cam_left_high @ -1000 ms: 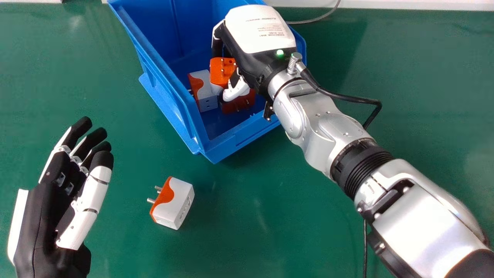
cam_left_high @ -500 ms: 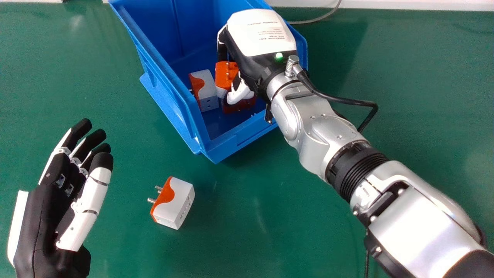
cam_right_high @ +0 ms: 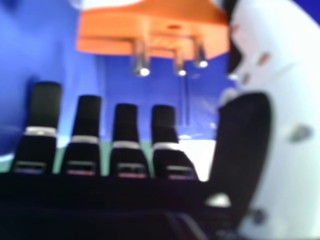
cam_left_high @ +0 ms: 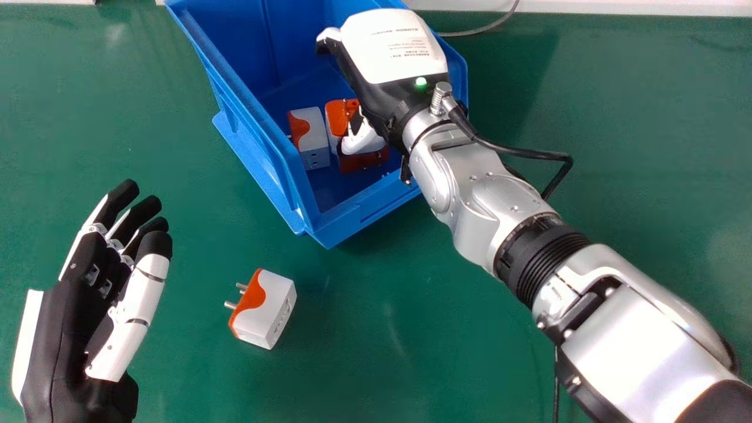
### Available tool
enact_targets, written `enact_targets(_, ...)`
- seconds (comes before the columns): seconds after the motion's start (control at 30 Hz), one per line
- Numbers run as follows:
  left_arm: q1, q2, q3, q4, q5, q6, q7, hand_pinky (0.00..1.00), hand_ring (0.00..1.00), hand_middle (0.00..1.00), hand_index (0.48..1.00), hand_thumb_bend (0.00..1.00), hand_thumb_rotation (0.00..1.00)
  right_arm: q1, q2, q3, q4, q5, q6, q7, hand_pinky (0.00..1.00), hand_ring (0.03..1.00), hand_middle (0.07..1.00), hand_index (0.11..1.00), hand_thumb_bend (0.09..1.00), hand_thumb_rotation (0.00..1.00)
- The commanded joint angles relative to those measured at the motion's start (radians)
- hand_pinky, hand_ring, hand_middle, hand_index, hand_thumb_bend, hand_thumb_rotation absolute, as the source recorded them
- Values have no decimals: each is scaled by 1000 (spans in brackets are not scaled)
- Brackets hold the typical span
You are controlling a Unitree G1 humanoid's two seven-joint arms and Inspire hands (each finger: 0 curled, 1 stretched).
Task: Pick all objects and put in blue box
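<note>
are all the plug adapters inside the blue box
No, one white and orange adapter lies on the green table, outside the blue box.

We get bright head view: soft shadow on counter (cam_left_high: 470, 329) right of box (cam_left_high: 352, 220), pale glare on counter, silver forearm (cam_left_high: 634, 335). Right hand view: we see dark foreground, glinting prongs (cam_right_high: 141, 55), adapter (cam_right_high: 150, 25) out of focus.
</note>
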Motion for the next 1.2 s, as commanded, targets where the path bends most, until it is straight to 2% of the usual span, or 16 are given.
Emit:
enact_targets(0.0,0,-4,1,-21,-3,-12,3,834,856,862,872,458,467,-22,-10,4,-20,-8,4,-19,611,780,828,785,651,0)
enact_targets(0.07,-2,-6,1,-21,-8,-12,2,835,856,862,872,458,464,-23,-12,5,-23,-8,7,-13,614,782,830,786,653,0)
enact_targets(0.17,-6,-5,1,-17,-2,-15,3,833,854,860,871,459,461,-21,-13,1,-28,-3,2,-16,617,783,830,786,657,0)
enact_targets(0.3,-10,-3,3,-15,-6,-15,0,831,854,861,871,459,459,-16,-18,-2,-45,1,0,-14,621,784,830,786,669,0)
enact_targets(0.37,-13,-6,3,-19,-3,-9,7,832,855,862,872,460,458,-8,-25,-3,-67,-1,3,-13,619,784,831,787,671,0)
enact_targets(0.43,-16,-8,2,-23,-1,-3,12,828,852,859,868,464,455,-2,-31,-5,-84,1,4,-7,615,783,829,787,656,0)
enact_targets(0.6,-21,-9,-4,-16,-11,-10,7,822,847,857,864,465,446,37,-64,-15,-177,7,12,31,624,789,831,793,601,0)
enact_targets(0.67,-21,-11,-6,-17,-10,-8,9,820,843,854,861,467,441,63,-80,-28,-247,15,33,71,625,792,833,796,581,0)
enact_targets(0.77,-22,-11,-7,-21,-1,-1,15,819,840,852,861,472,439,110,-111,-39,-385,10,81,152,635,798,837,800,626,0)
enact_targets(0.83,-23,-11,-9,-28,2,7,19,817,838,849,860,477,440,156,-140,-45,-509,0,119,213,649,806,843,805,689,2)
enact_targets(0.87,-22,-11,-10,-30,3,10,22,817,838,849,860,477,440,173,-151,-46,-554,-5,134,235,649,806,843,805,689,2)
enact_targets(0.9,-22,-11,-12,-32,5,12,24,815,836,849,861,482,440,192,-162,-48,-602,-9,147,255,659,812,850,808,747,12)
enact_targets(0.97,-24,-11,-13,-26,6,3,22,813,834,848,860,485,438,238,-192,-54,-707,-15,157,293,667,817,855,810,783,20)
enact_targets(1.0,-24,-13,-13,-25,-1,3,21,813,834,848,860,485,438,265,-204,-62,-762,-15,162,300,667,817,855,810,783,20)
enact_targets(1.1,-24,-21,-13,-30,4,8,31,810,832,844,857,497,430,358,-236,-89,-933,-16,182,333,671,814,850,805,820,12)
enact_targets(1.17,-25,-21,-9,-30,5,5,30,807,831,843,856,500,428,427,-255,-106,-1054,-19,201,359,671,812,848,803,828,10)
